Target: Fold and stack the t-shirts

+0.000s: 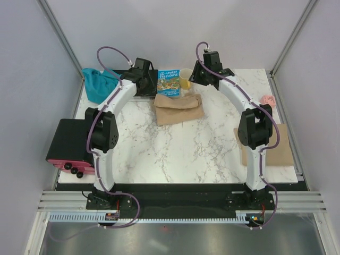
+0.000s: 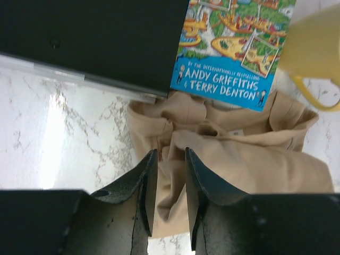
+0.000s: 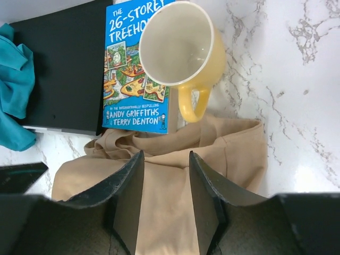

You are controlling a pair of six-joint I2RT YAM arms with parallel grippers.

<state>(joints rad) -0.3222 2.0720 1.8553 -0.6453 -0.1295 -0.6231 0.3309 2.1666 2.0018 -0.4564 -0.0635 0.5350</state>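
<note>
My left end effector (image 2: 171,153) hung open, its two dark fingers parted with a narrow gap and nothing between them, just above the near left part of the folded tan-beige cloth t-shirt (image 2: 239,159). My right end effector (image 3: 166,154) was open too, its jaws a little wider and empty, poised over the same shirt from the other side. That shirt lay as a rumpled, roughly rectangular bundle on the white marble-patterned desk (image 1: 175,154), toward the far middle, its far edge meeting the near edge of the colourful blue paperback picture book (image 3: 133,90). The pale yellow ceramic mug (image 3: 180,48) stood upright just to the right of the book, its handle pointing toward the shirt. Left of the book lay the flat black rectangular board (image 3: 64,74), and beyond it, at the far left corner, the crumpled teal-blue cloth garment (image 1: 98,84). A flat tan-beige cloth (image 1: 281,146) lay at the desk's right edge, partly hidden by my right arm, with a small pink object (image 1: 268,100) beyond it. A black box with a pink base (image 1: 69,143) sat at the desk's near left corner.
</note>
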